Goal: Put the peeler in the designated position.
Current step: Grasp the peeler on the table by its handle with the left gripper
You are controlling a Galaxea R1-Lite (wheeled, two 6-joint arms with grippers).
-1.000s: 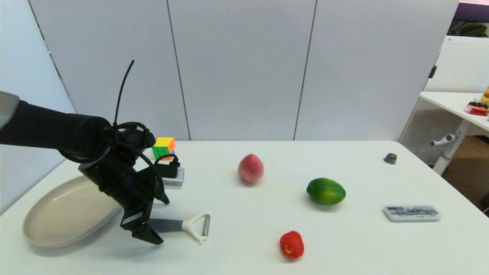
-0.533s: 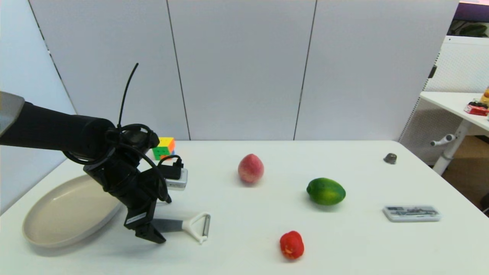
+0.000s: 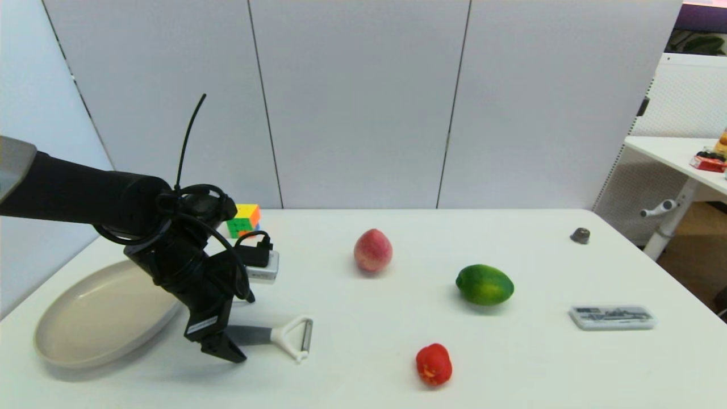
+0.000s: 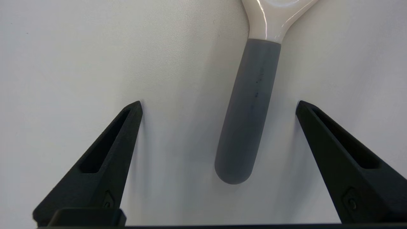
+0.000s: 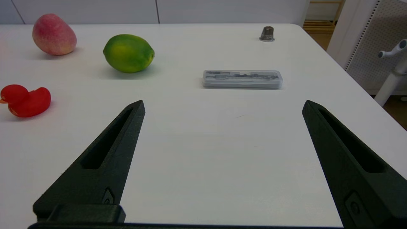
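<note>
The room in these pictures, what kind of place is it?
Probably an office-like test room: plain grey partition panels stand behind the white table, a second desk stands at the side, and unrelated things such as a peeler and puzzle cube are spread out.

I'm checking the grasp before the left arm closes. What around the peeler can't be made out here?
- Head view: the left gripper covers the end of the peeler handle, so the jaws' gap is unseen.
- Left wrist view: the peeler's blade is cut off by the picture's edge.
- No mark shows the target spot.
</note>
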